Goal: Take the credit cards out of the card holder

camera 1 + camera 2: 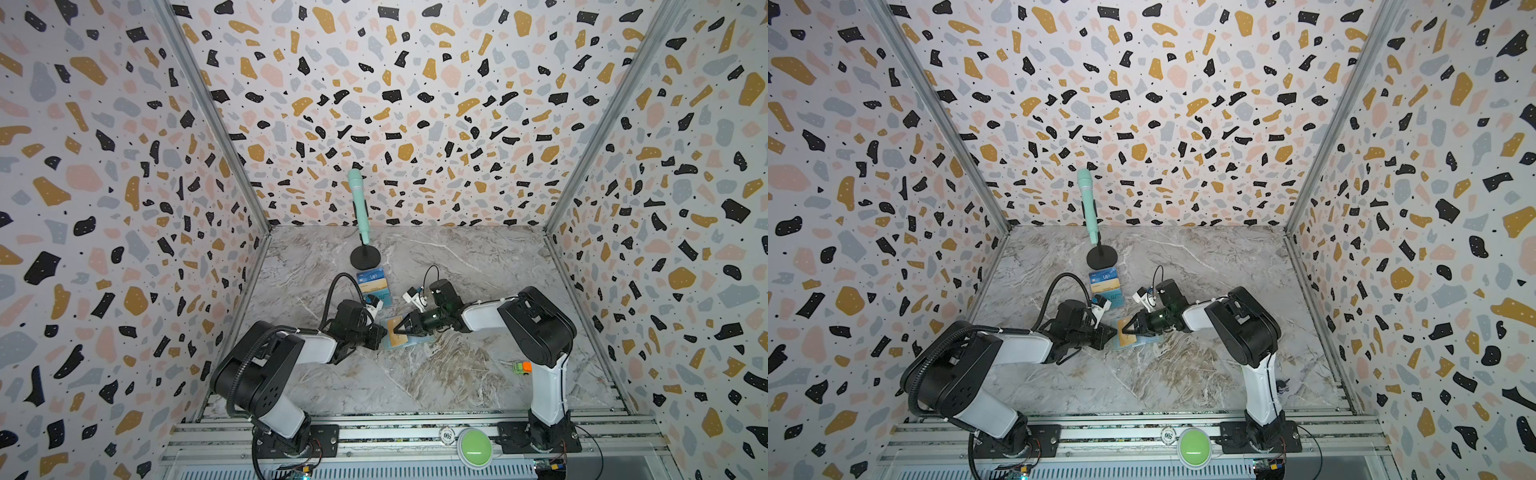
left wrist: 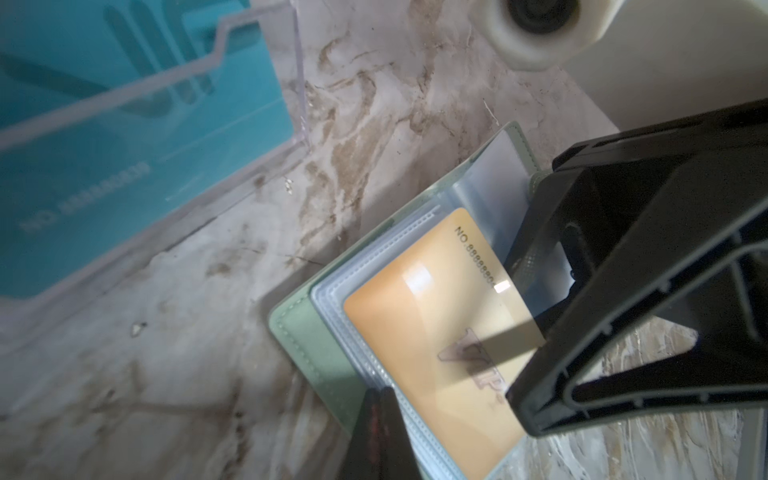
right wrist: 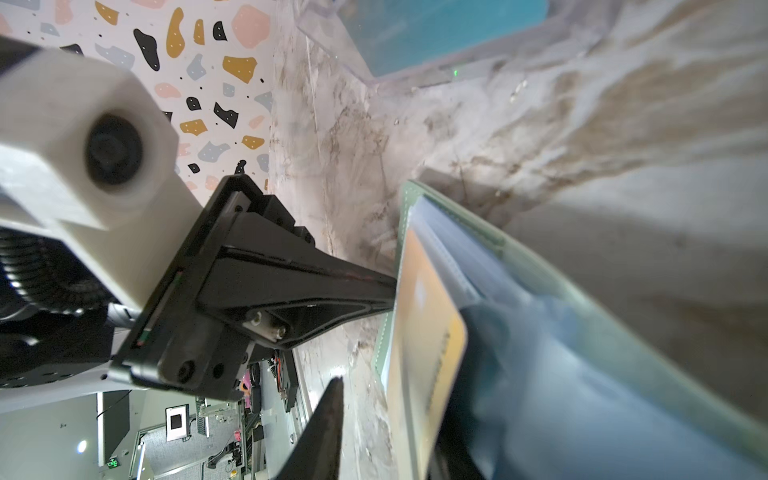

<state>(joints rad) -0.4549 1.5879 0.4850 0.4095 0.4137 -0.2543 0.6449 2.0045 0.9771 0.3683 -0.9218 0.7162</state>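
Golden card (image 2: 428, 332) lies on open card holder (image 2: 307, 336).

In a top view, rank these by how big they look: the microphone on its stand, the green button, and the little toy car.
1. Microphone on its stand, the largest.
2. Green button; it sits nearer the camera, which may flatter it.
3. Toy car, clearly the smallest.

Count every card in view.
4. One gold card lies on the open card holder. Three stand in the clear stand: a blue card at the back, a tan card in the middle, a teal card in front. Sleeves may hide others.
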